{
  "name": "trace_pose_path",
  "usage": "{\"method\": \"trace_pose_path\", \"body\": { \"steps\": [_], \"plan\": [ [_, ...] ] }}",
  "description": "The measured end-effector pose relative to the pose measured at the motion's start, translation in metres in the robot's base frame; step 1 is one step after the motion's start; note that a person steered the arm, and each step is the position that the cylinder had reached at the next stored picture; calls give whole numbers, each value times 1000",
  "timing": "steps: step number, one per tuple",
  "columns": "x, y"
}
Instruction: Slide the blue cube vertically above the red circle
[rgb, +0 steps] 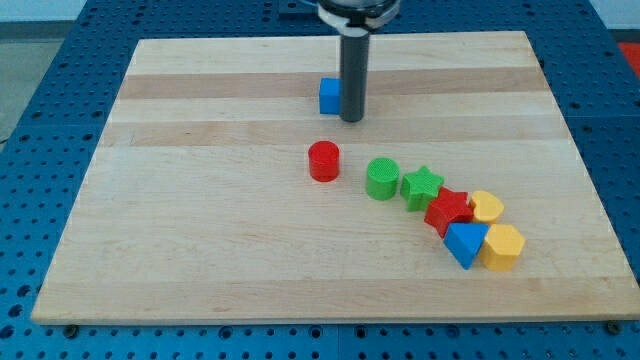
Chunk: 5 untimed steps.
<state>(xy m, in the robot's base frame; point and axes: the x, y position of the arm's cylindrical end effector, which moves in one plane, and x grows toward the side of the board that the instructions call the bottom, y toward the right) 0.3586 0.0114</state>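
— How many blocks were on the wooden board (200, 250)?

— Eight. Two were blue: one blue cube (329, 95) and one blue triangle (462, 244).

— And red?

— Two: one red circle (323, 160) and one red star (448, 210).

— Green?

— Two again: one green circle (381, 178) and one green star (422, 185).

— Yellow?

— Two: one yellow heart (487, 207) and one yellow hexagon-like block (502, 246).

— Rods?

— One dark rod, with one tip, my tip (351, 119).
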Motion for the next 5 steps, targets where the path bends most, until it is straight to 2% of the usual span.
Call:
{"method": "trace_pose_path", "body": {
  "steps": [1,2,3,4,5],
  "plan": [
    [-32,-25],
    [-49,-23],
    [-43,-70],
    [-72,-53],
    [-67,-5]
  ]
}}
